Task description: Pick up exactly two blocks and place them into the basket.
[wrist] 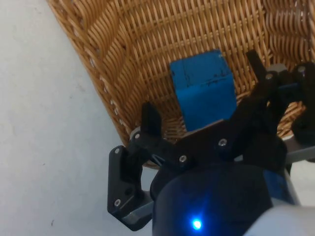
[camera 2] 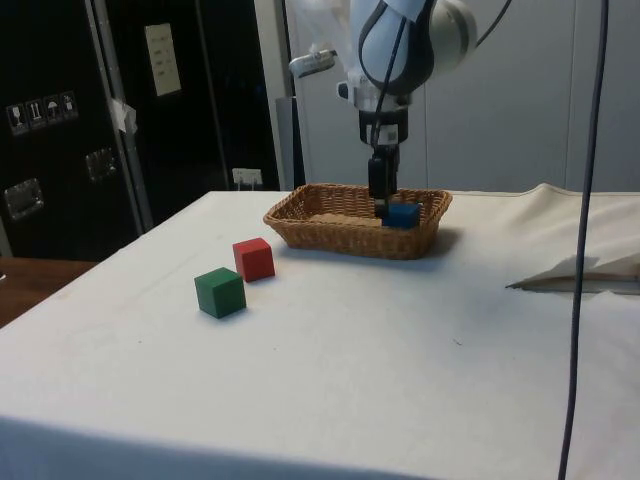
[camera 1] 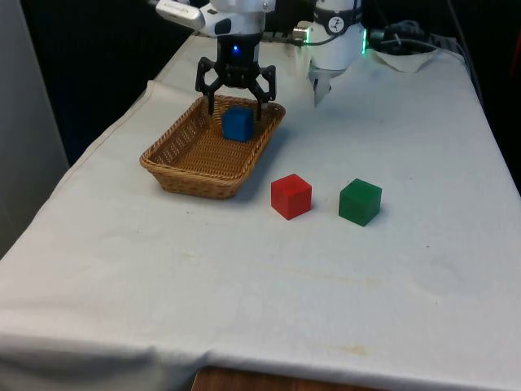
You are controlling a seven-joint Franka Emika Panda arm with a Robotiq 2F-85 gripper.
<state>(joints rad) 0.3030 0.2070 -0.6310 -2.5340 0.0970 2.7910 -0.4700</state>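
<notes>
Wrist view: wicker basket (wrist: 147, 59) cut off by picture edges, far rim out of frame; blue block (wrist: 204, 91) bottom edge hidden behind claw (wrist: 204, 86) linkage. Side view: blue block (camera 2: 403, 214) partly hidden by near basket (camera 2: 350, 232) wall, claw (camera 2: 382, 205) fingertips drop below the rim, so contact can't be judged. Front view: arm cut off at top edge; surface (camera 1: 407, 269) cut off at the front view's right edge.
</notes>
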